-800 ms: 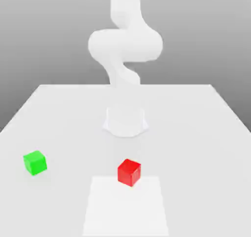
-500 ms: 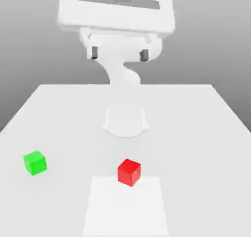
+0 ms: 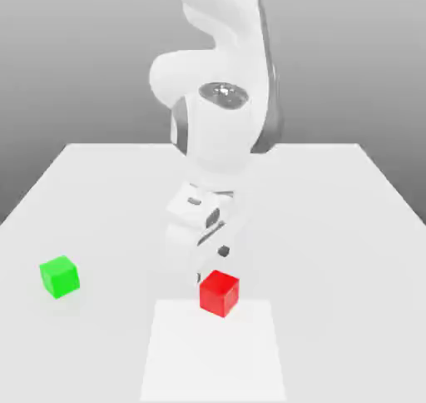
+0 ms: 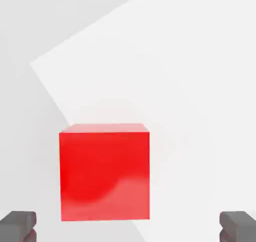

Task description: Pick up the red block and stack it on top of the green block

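The fingers (image 4: 128, 226) stand spread wide with nothing between them. The red block (image 4: 105, 176) sits on the bench (image 3: 333, 226), just beside the fingers, at the edge of the pale patch (image 3: 214, 351). In the hand view it lies mostly off the line joining the fingers and nearer one of them; a small sideways and forward shift looks needed before closing. A cube has no long axis, but its sides look squared to the grip. The green block (image 3: 60, 276) is well apart from the fingers, toward the exterior view's left. The fingers are cut off in the hand view and blend into white in the exterior view; their height over the bench is hard to tell.
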